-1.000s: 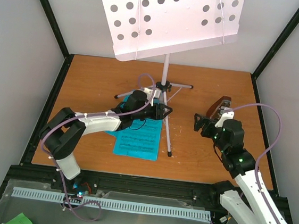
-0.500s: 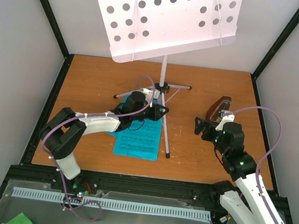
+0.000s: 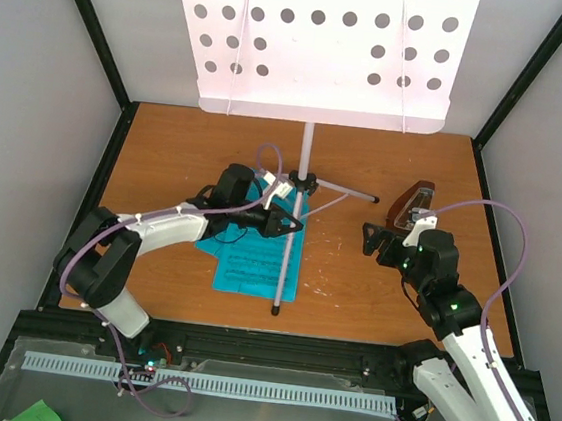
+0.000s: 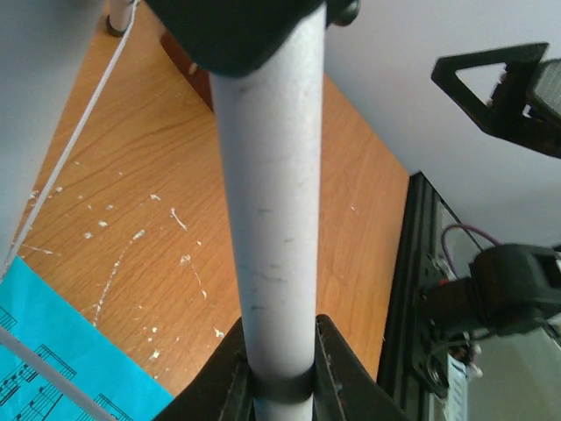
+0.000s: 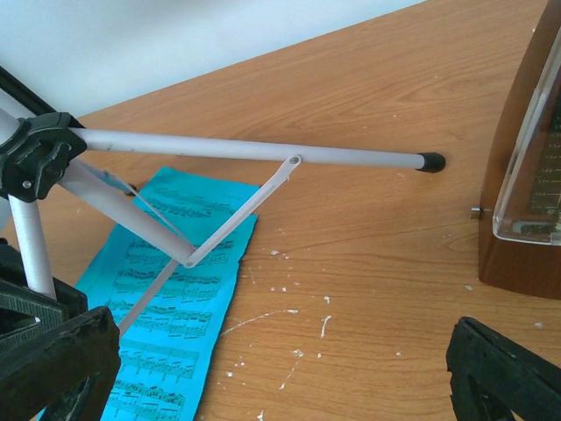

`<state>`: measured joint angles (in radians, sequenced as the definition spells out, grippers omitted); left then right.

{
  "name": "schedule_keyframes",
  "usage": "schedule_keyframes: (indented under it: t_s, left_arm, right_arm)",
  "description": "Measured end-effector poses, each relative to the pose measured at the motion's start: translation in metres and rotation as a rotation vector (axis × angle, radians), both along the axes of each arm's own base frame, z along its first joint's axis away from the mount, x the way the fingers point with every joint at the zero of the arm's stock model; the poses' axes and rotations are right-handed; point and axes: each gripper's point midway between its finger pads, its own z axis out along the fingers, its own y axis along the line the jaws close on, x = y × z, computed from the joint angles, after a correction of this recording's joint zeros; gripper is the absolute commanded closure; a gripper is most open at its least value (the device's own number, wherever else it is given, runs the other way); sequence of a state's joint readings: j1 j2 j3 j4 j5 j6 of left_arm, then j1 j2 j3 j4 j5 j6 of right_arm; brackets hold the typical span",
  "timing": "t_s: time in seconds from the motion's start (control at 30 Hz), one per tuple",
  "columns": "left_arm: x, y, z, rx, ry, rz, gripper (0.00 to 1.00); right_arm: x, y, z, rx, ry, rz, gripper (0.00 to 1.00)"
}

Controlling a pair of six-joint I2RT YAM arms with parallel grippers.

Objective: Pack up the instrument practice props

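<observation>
The silver music stand (image 3: 305, 153) stands mid-table, its perforated desk (image 3: 319, 44) high at the back. My left gripper (image 3: 278, 220) is shut on one silver tripod leg (image 4: 272, 219) just below the black hub; the tube fills the jaws of the left gripper (image 4: 280, 381). Blue sheet-music pages (image 3: 250, 268) lie flat under that leg and also show as the blue pages (image 5: 166, 298) beside the blue corner (image 4: 53, 368). The brown metronome (image 3: 413, 202) with its clear cover (image 5: 526, 175) stands right of my right gripper (image 5: 280, 386), which is open over bare wood.
Another stand leg (image 5: 263, 149) lies across the table toward the metronome, ending in a black foot (image 5: 429, 161). The black frame rail (image 3: 247, 346) runs along the near edge, with a pale blue cable tray (image 3: 203, 381) below it. Grey walls close in the sides.
My left gripper has closed on the stand's leg. The stand has turned: its desk now faces square and the near foot swung left over the blue pages. The right arm barely moved.
</observation>
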<state>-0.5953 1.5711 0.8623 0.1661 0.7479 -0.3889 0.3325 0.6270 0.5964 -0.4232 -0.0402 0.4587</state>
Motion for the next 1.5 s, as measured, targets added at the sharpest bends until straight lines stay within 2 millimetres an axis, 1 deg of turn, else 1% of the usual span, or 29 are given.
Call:
schedule_keyframes:
  t_s: [0.1,0.2,0.23,0.27,0.3,0.37,0.4,0.43,0.5,0.53,0.6,0.63,0.67,0.77,0.87,0.93,1.0,1.07,1.17,1.2,1.27,1.37,1.47,1.5]
  left_arm:
    - [0.001,0.003,0.000,-0.009,0.008,-0.070,1.00]
    - [0.003,0.002,0.000,-0.021,0.009,-0.141,1.00]
    - [0.005,0.002,0.000,-0.021,0.007,-0.150,0.97]
    - [0.005,0.002,0.000,-0.020,0.006,-0.158,0.91]
    - [0.005,0.003,-0.001,-0.016,0.006,-0.160,0.77]
    - [0.005,0.003,-0.001,-0.011,-0.014,-0.165,0.44]
    - [0.006,0.004,0.000,-0.005,-0.034,-0.163,0.32]
    - [0.007,0.005,0.000,0.000,-0.052,-0.159,0.25]
    - [0.009,0.008,0.005,0.013,-0.084,-0.133,0.19]
    - [0.010,0.010,0.009,0.019,-0.099,-0.116,0.15]
    - [0.015,0.016,0.024,0.033,-0.144,-0.054,0.05]
    - [0.019,0.020,0.035,0.035,-0.168,-0.012,0.01]
    - [0.021,0.025,0.048,0.033,-0.192,0.032,0.01]
    - [0.022,0.044,0.095,0.009,-0.279,0.165,0.00]
    - [0.020,0.064,0.133,0.006,-0.333,0.256,0.01]
    - [0.024,0.075,0.154,0.021,-0.350,0.298,0.01]
    - [0.034,0.091,0.175,0.041,-0.381,0.353,0.01]
    - [0.042,0.110,0.188,0.066,-0.425,0.420,0.01]
    - [0.047,0.139,0.190,0.123,-0.482,0.528,0.00]
    - [0.047,0.146,0.187,0.142,-0.502,0.558,0.01]
    - [0.046,0.157,0.176,0.185,-0.525,0.601,0.01]
    - [0.052,0.171,0.145,0.270,-0.541,0.655,0.01]
    - [0.056,0.182,0.108,0.366,-0.518,0.685,0.00]
    - [0.058,0.184,0.100,0.393,-0.508,0.691,0.01]
  right_arm:
    - [-0.001,0.003,0.000,0.011,0.004,0.017,0.00]
    - [-0.003,0.008,0.000,0.026,0.012,0.041,0.00]
    - [-0.004,0.011,0.000,0.038,0.017,0.054,0.00]
    - [-0.004,0.014,0.000,0.055,0.020,0.070,0.00]
    - [-0.005,0.018,0.001,0.071,0.021,0.084,0.00]
    - [-0.005,0.027,0.002,0.118,0.023,0.119,0.00]
    - [-0.004,0.033,0.001,0.150,0.027,0.140,0.02]
    - [-0.004,0.038,0.000,0.176,0.034,0.158,0.05]
    - [-0.002,0.049,-0.003,0.241,0.049,0.198,0.08]
    - [-0.001,0.054,-0.004,0.268,0.057,0.214,0.09]
    - [0.003,0.065,-0.007,0.330,0.088,0.247,0.11]
    - [0.004,0.069,-0.008,0.348,0.099,0.257,0.13]
    - [0.007,0.073,-0.007,0.368,0.103,0.270,0.13]
    - [0.015,0.084,-0.003,0.410,0.112,0.304,0.20]
    - [0.026,0.096,0.002,0.430,0.122,0.343,0.29]
    - [0.035,0.105,0.008,0.436,0.122,0.372,0.32]
    - [0.045,0.114,0.015,0.440,0.115,0.403,0.37]
    - [0.055,0.121,0.021,0.439,0.103,0.430,0.41]
    - [0.068,0.131,0.026,0.442,0.091,0.467,0.47]
    - [0.072,0.134,0.026,0.445,0.092,0.477,0.49]
    - [0.079,0.140,0.023,0.451,0.104,0.499,0.52]
    - [0.083,0.146,0.015,0.457,0.129,0.520,0.59]
    - [0.082,0.151,0.009,0.460,0.147,0.539,0.67]
    - [0.082,0.152,0.009,0.460,0.148,0.544,0.71]
